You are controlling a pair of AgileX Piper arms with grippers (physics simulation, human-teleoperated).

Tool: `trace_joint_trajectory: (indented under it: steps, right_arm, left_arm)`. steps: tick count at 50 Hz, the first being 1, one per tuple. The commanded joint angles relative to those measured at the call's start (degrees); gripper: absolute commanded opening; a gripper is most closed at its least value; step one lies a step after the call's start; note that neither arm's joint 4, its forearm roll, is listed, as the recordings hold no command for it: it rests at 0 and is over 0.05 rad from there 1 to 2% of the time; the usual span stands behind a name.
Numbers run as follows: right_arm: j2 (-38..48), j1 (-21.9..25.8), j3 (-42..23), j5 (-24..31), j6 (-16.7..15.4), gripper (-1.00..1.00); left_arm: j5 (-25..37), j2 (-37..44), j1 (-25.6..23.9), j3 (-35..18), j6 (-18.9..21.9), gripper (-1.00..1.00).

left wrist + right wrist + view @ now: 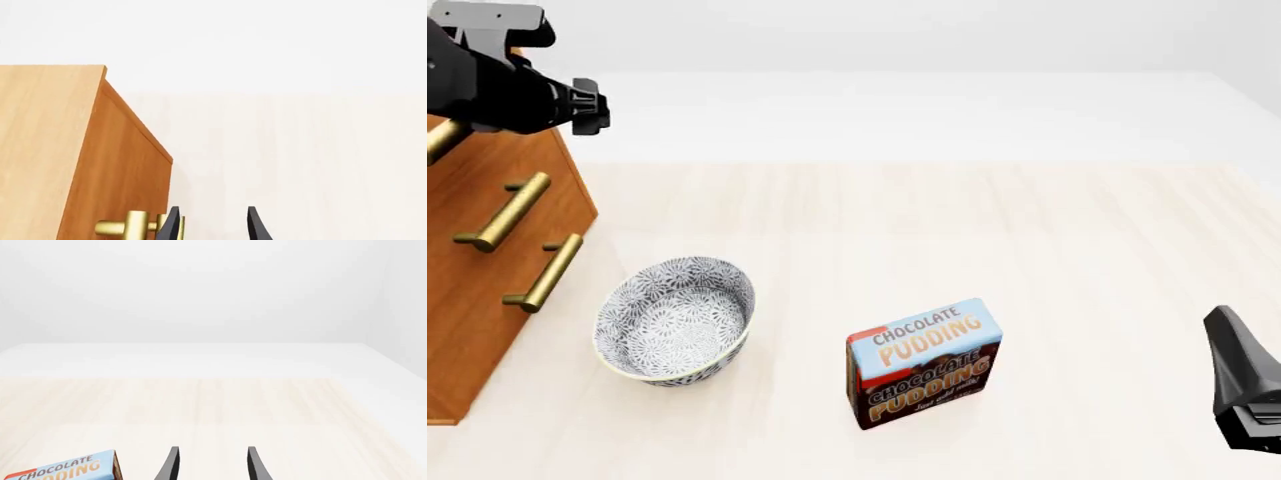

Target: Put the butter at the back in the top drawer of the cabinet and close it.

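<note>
Parked low at the near right edge of the table, the right gripper [210,465] has its two dark fingers spread apart with nothing between them, pointing out over bare wood. Well to its left, near the front edge, stands the pudding box [925,362], blue above and brown below, its top reading "CHOCOLATE PUDDING" in orange and white and its front face repeating the same words with a smaller line beneath that is too fine to read. To its left, apart from it, sits a patterned bowl [674,320], close beside the cabinet [481,290] at the table's left edge. Two brass handles show on the cabinet's lower fronts, and the top drawer [123,175] appears flush with the cabinet face, so by the look of it it is shut. Up at that drawer the left gripper [210,225] is spread wide and unladen, one finger lying right by the end of the brass handle [130,227], gripping nothing. The butter cannot be found in any view; whether it already lies inside the drawer cannot be told. If it does not, the chief risk is taking the pudding box for it, since that is the only box on show. A second risk is the left fingers closing off the handle's end and slipping, should a pull be needed.
</note>
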Motion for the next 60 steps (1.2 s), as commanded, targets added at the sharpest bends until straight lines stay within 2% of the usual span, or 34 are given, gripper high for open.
trace_joint_trajectory:
  steps: [1,26,60]
  right_arm:
    - [0.0,0.0,0.0,0.0,0.0,1.00]
    - [0.0,0.0,0.0,0.0,0.0,1.00]
    - [0.0,0.0,0.0,0.0,0.0,1.00]
  left_arm:
    - [2.2,-1.6,-1.3,3.5,-0.4,1.00]
    - [4.4,-12.8,-5.1,7.9,-0.5,1.00]
    - [2.7,-10.4,-4.3,8.2,-0.8,1.00]
